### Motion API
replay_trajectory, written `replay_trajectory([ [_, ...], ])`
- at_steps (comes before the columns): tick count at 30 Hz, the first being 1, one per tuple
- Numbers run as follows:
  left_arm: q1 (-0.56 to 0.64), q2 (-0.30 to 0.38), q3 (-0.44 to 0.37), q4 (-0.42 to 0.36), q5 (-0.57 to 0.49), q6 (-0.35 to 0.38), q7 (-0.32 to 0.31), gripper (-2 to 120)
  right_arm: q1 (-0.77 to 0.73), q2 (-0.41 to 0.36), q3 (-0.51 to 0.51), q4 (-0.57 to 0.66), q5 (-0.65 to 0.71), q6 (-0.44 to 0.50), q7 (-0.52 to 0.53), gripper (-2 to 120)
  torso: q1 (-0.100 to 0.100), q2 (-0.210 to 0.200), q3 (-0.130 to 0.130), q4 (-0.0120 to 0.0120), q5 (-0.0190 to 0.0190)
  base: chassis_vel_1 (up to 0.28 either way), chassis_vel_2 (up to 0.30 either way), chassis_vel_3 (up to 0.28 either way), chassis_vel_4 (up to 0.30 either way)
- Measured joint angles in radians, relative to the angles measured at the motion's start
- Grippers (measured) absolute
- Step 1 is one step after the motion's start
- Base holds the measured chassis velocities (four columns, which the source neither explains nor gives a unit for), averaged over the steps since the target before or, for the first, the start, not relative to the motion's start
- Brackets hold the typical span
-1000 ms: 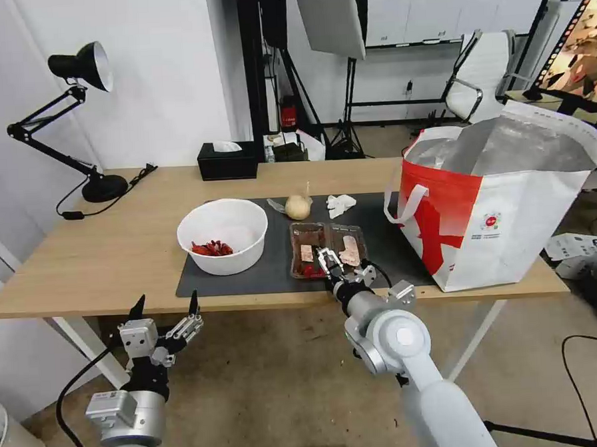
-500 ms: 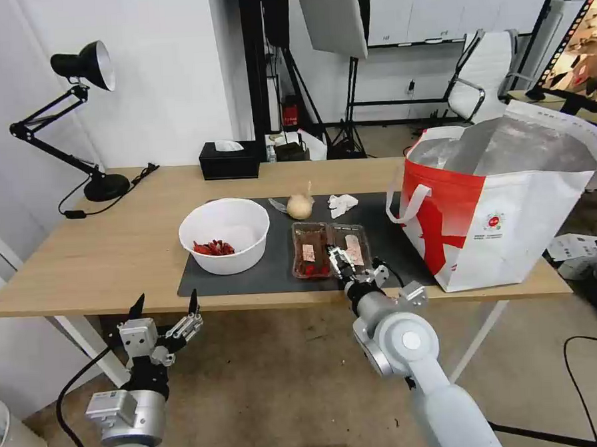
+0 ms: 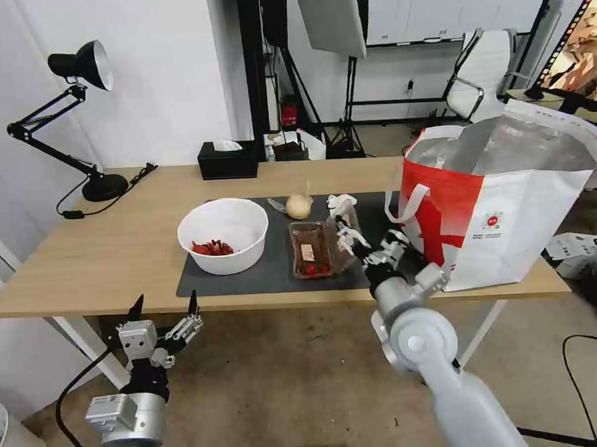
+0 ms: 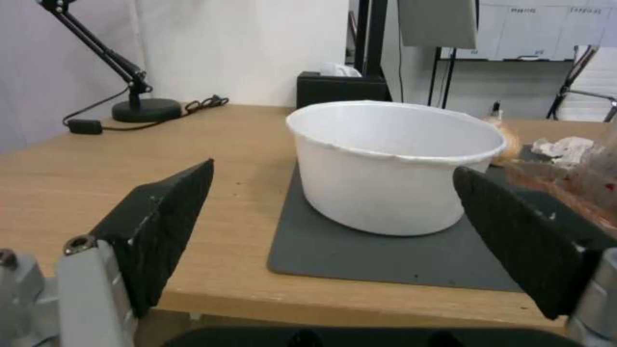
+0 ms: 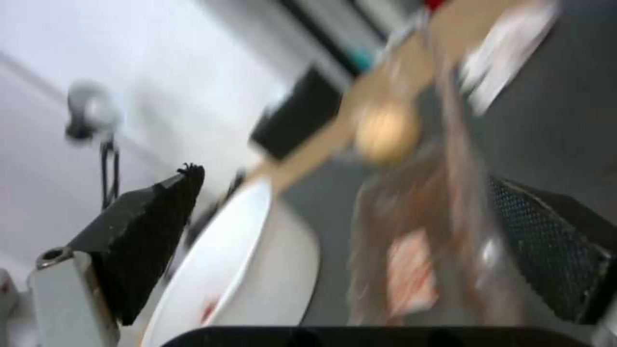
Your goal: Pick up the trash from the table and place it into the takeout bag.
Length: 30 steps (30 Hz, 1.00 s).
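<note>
We see the right gripper, jaws spread, tipping the clear tray mid-mat; takeout bag at 3 o'clock. Left gripper hangs spread in front of the table.

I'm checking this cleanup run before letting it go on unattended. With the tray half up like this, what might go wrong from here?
1. The clear plastic hinged tray with food bits is tilted, one half raised by the right gripper; its scraps may spill onto the dark grey mat.
2. The raised half stands close to the small crumpled white tissue and the beige round lump; a swing toward the large white and red takeout bag could knock them.
3. The tray isn't gripped, only propped on the spread jaws, so the flimsy tray may slip.
</note>
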Motion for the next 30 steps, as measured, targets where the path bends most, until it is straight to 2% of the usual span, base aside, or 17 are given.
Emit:
replay_trajectory([
  [3, 0.003, -0.002, -0.002, 0.000, 0.000, 0.000, 0.000, 100, 0.031, 0.030, -0.024, -0.028, 0.068, -0.051, 0.057, 100, 0.000, 0.000, 0.000, 0.0001, 0.0001, 0.000, 0.000, 0.000, 0.000],
  [7, 0.013, -0.002, -0.005, -0.006, 0.002, 0.000, 0.000, 100, 0.070, 0.092, -0.032, -0.080, 0.163, -0.127, 0.189, 100, 0.000, 0.000, 0.000, 0.0003, 0.0002, 0.000, 0.000, 0.000, 0.000],
  [16, 0.013, 0.001, -0.005, -0.016, 0.001, 0.000, -0.001, 100, 0.086, 0.077, -0.020, -0.078, 0.211, -0.119, 0.223, 100, 0.000, 0.000, 0.000, 0.0000, 0.0001, 0.000, 0.000, 0.000, 0.000],
  [21, 0.013, 0.002, -0.006, -0.018, -0.004, 0.000, -0.002, 100, 0.092, 0.065, -0.021, -0.065, 0.185, -0.095, 0.184, 100, 0.000, 0.000, 0.000, 0.0000, 0.0003, 0.000, 0.000, 0.000, 0.000],
  [22, 0.013, 0.002, -0.006, -0.019, -0.007, 0.001, -0.002, 100, 0.100, 0.054, -0.033, -0.059, 0.125, -0.079, 0.142, 100, 0.000, 0.000, 0.000, -0.0001, 0.0002, 0.000, 0.000, 0.000, 0.000],
  [24, 0.011, 0.003, -0.008, -0.021, -0.010, 0.000, -0.002, 100, 0.130, 0.016, -0.081, -0.073, -0.106, -0.059, 0.026, 100, 0.000, 0.000, 0.000, 0.0000, 0.0002, 0.000, 0.000, 0.000, 0.000],
  [25, 0.011, 0.003, -0.008, -0.021, -0.010, 0.000, -0.002, 100, 0.130, 0.016, -0.081, -0.073, -0.106, -0.059, 0.026, 100, 0.000, 0.000, 0.000, 0.0000, 0.0002, 0.000, 0.000, 0.000, 0.000],
  [27, 0.009, 0.004, -0.009, -0.022, -0.011, 0.000, -0.002, 100, 0.184, -0.036, -0.136, -0.123, -0.334, -0.059, -0.063, 94, 0.000, 0.000, 0.000, 0.0003, 0.0001, 0.000, 0.000, 0.000, 0.000],
  [29, 0.009, 0.004, -0.009, -0.022, -0.011, 0.000, -0.002, 100, 0.196, -0.047, -0.146, -0.136, -0.372, -0.061, -0.077, 92, 0.000, 0.000, 0.000, 0.0001, 0.0003, 0.000, 0.000, 0.000, 0.000],
  [30, 0.007, 0.003, -0.006, -0.022, -0.012, 0.000, -0.002, 100, 0.237, -0.081, -0.171, -0.186, -0.491, -0.065, -0.135, 84, 0.000, 0.000, 0.000, 0.0000, 0.0003, 0.000, 0.000, 0.000, 0.000],
])
